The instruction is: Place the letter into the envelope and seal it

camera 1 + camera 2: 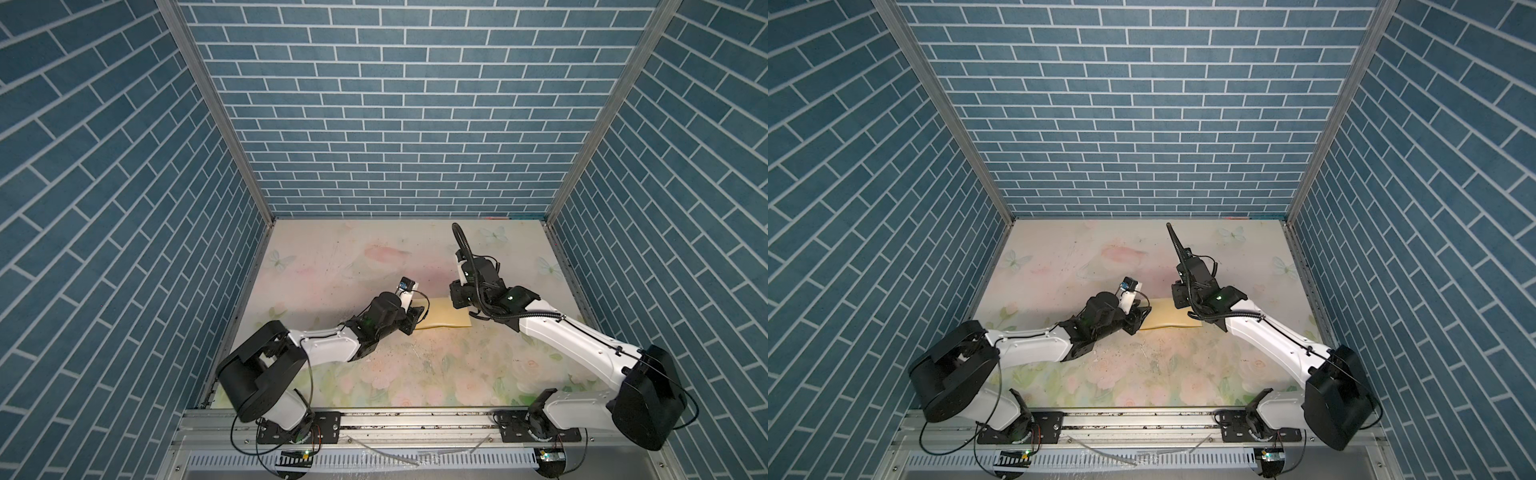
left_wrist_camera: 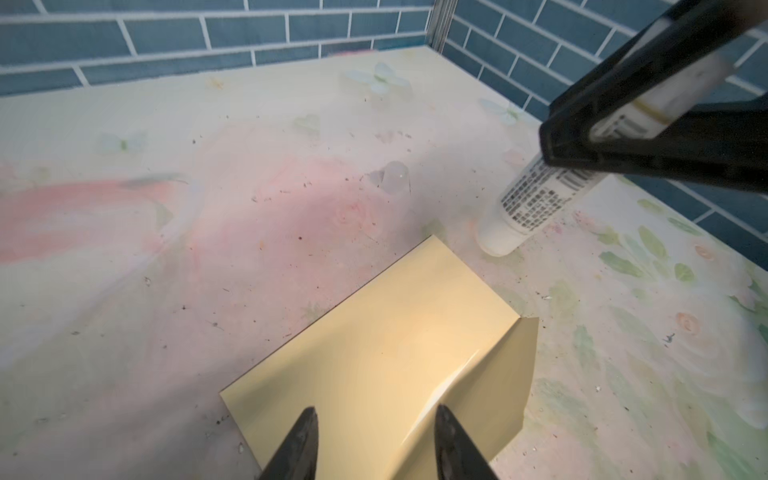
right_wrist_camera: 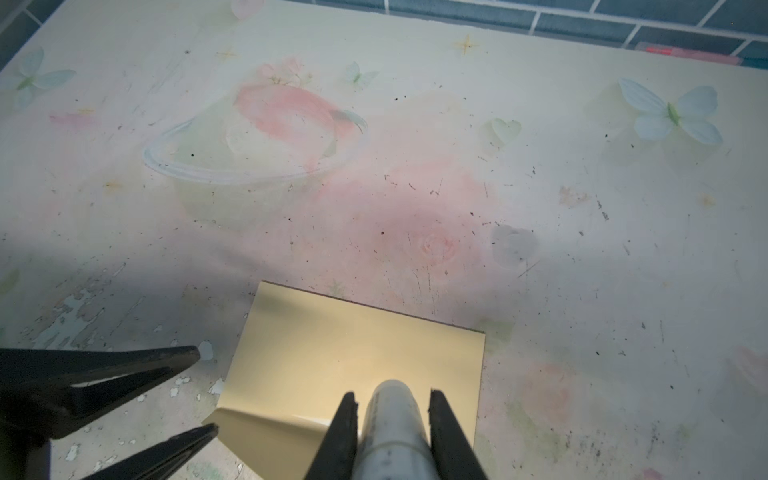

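The mustard-yellow envelope point(image 1: 446, 318) point(image 1: 1173, 318) lies flat on the floral table between both arms. Its flap point(image 2: 498, 374) point(image 3: 257, 432) along one long side stands half lifted, creased at the fold. My left gripper point(image 1: 413, 320) point(image 1: 1138, 319) point(image 2: 376, 411) point(image 3: 205, 390) hovers open over the envelope's left end, nothing between its fingers. My right gripper point(image 1: 457, 303) point(image 1: 1177, 302) point(image 2: 582, 145) point(image 3: 392, 397) is shut on a white glue stick point(image 2: 523, 208) point(image 3: 392, 419), whose tip points down by the envelope's right end. The letter is hidden.
A small translucent cap point(image 2: 392, 176) point(image 3: 513, 245) stands on the table behind the envelope. Blue brick walls point(image 1: 374, 124) close in the back and both sides. A metal rail point(image 1: 395, 419) runs along the front edge, where the arm bases sit.
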